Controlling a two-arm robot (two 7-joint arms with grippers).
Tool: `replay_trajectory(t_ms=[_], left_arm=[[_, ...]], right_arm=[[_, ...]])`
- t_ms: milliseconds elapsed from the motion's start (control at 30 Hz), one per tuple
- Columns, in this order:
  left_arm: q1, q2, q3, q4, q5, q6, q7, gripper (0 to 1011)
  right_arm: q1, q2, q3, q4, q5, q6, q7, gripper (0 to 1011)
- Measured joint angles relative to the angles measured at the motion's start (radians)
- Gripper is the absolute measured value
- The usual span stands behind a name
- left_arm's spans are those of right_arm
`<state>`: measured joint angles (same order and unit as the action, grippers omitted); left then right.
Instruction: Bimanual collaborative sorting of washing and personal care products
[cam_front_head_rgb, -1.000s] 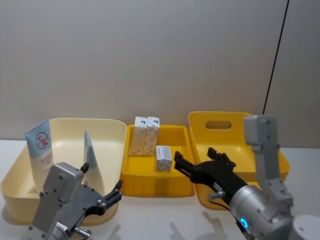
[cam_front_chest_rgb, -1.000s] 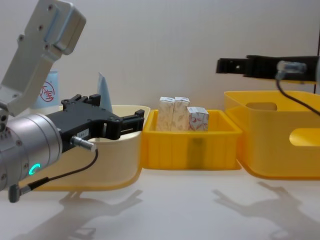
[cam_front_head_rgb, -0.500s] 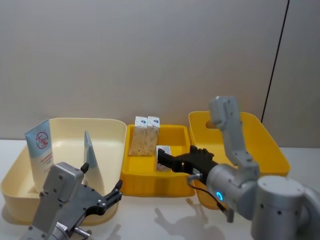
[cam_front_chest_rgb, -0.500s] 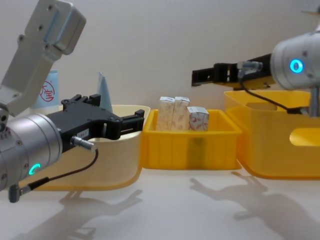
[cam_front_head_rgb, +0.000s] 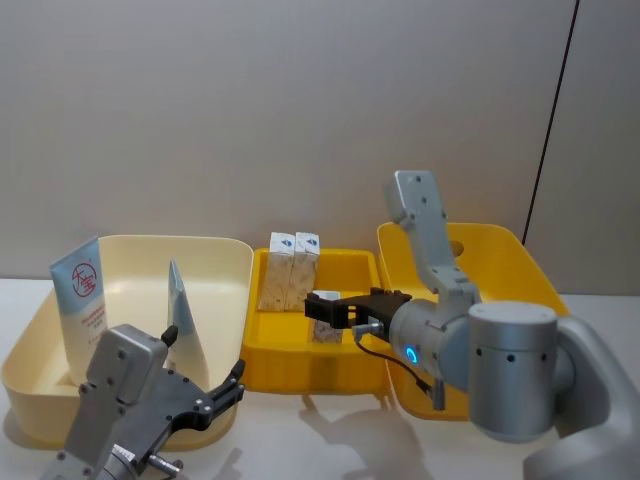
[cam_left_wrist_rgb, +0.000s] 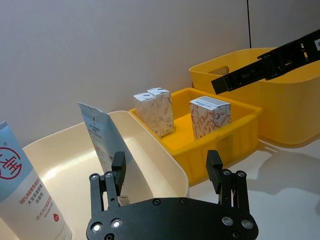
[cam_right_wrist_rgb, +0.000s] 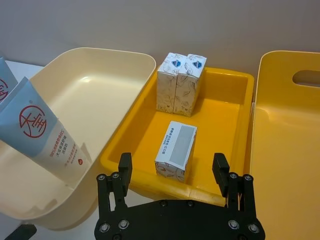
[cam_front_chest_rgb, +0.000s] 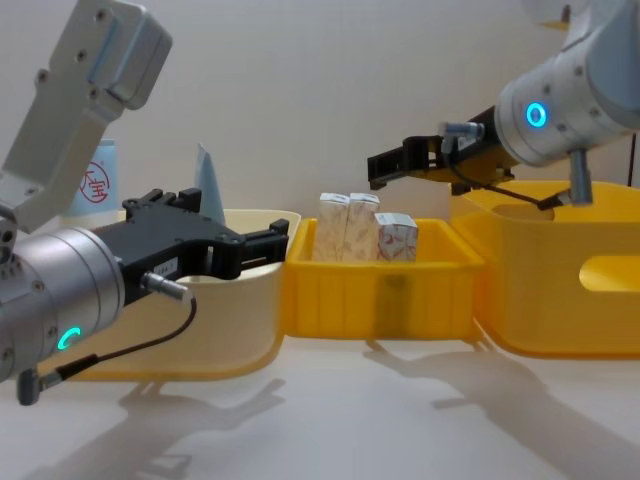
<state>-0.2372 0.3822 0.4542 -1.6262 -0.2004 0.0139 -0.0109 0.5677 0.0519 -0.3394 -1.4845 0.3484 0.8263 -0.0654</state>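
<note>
Three cream speckled cartons — two standing together.

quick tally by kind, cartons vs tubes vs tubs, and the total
speckled cartons: 3
squeeze tubes: 2
tubs, 1 cream and 2 yellow: 3
total: 8

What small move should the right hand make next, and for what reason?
Probably lower the right hand straight down. It hovers open above the single carton in the middle yellow tray, its fingers lined up to either side, not touching it. The left hand waits open by the cream tub.
</note>
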Motion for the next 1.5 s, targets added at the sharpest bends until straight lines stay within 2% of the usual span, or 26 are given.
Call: replay_trajectory(t_ms=[300, 667, 1500], left_arm=[[0.000, 0.000, 0.000, 0.000, 0.000, 0.000, 0.000, 1000], [0.000, 0.000, 0.000, 0.000, 0.000, 0.000, 0.000, 1000], [0.000, 0.000, 0.000, 0.000, 0.000, 0.000, 0.000, 1000]], right_arm=[[0.043, -0.030, -0.004, 0.058, -0.012, 0.040, -0.020, 1001], [0.073, -0.055, -0.005, 0.126, -0.027, 0.048, -0.033, 1001], [0.127, -0.096, 0.022, 0.307, -0.038, -0.042, -0.017, 1001]])
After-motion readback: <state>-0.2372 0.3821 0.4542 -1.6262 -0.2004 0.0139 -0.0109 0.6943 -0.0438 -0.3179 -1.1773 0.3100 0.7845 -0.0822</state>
